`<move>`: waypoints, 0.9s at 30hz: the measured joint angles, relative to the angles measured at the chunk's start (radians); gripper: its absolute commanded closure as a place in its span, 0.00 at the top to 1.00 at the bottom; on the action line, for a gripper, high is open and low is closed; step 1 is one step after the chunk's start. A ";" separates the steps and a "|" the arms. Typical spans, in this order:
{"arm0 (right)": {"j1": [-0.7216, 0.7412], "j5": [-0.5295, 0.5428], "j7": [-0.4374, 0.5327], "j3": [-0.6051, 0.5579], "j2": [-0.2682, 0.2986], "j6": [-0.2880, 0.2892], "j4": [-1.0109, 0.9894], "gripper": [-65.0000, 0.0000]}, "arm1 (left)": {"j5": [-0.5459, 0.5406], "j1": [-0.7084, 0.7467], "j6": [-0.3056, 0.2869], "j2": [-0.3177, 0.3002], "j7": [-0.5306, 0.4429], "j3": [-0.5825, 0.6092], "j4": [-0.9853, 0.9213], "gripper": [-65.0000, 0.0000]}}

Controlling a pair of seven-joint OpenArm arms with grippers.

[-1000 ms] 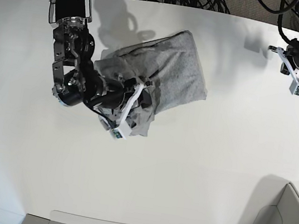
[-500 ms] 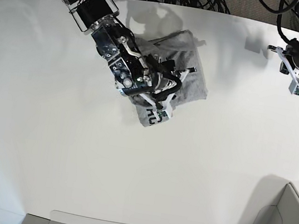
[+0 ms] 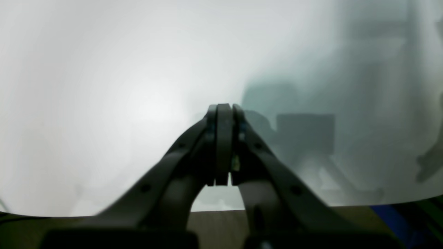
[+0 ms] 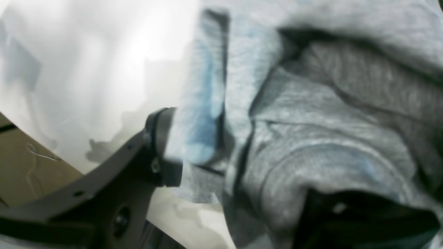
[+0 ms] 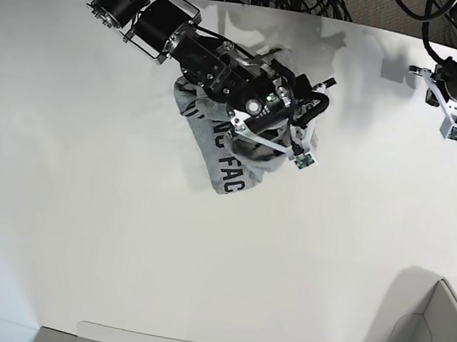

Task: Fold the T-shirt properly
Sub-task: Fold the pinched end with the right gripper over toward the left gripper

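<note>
Bracketing bunched heather-grey cotton T-shirt: black right claw, standing part open, seemingly ungripping | nearer: right (black left claw hanging shut, empty, well apart)

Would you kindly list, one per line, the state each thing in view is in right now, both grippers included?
T-shirt: bunched and partly folded on the table, some black lettering showing
Right gripper: jaws part open, over the T-shirt, with fabric between them
Left gripper: shut, holding nothing, away from the T-shirt
Table: lit, with shadows of the arms on it
</note>
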 measured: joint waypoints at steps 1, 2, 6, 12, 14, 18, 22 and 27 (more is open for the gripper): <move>0.003 -0.001 -0.001 -0.008 -0.008 0.000 -0.001 0.41 | -0.002 0.000 0.000 0.000 0.000 0.000 0.000 0.00; 0.008 -0.005 -0.001 -0.013 -0.015 0.000 -0.002 0.41 | -0.001 0.000 0.000 0.000 0.000 0.000 0.000 0.00; 0.021 -0.096 -0.002 -0.030 -0.056 -0.007 -0.002 0.41 | -0.001 0.000 0.000 0.000 0.000 0.000 0.000 0.00; 0.100 -0.192 -0.005 -0.156 -0.112 0.055 -0.038 0.41 | -0.002 0.000 0.000 0.002 0.000 0.001 0.000 0.00; 0.107 -0.181 0.006 -0.207 -0.119 0.095 -0.038 0.41 | -0.002 0.000 0.000 0.002 0.000 0.001 0.000 0.00; 0.107 -0.179 0.071 -0.266 -0.125 0.099 -0.038 0.41 | 0.002 0.001 0.000 0.001 0.001 0.027 0.000 0.00; 0.101 -0.181 0.071 -0.277 -0.124 0.099 -0.038 0.41 | -0.003 -0.003 0.000 0.005 -0.002 0.071 0.000 0.00; 0.079 -0.216 0.071 -0.242 -0.094 0.098 0.024 0.41 | -0.001 -0.001 0.000 0.008 0.000 0.073 0.000 0.00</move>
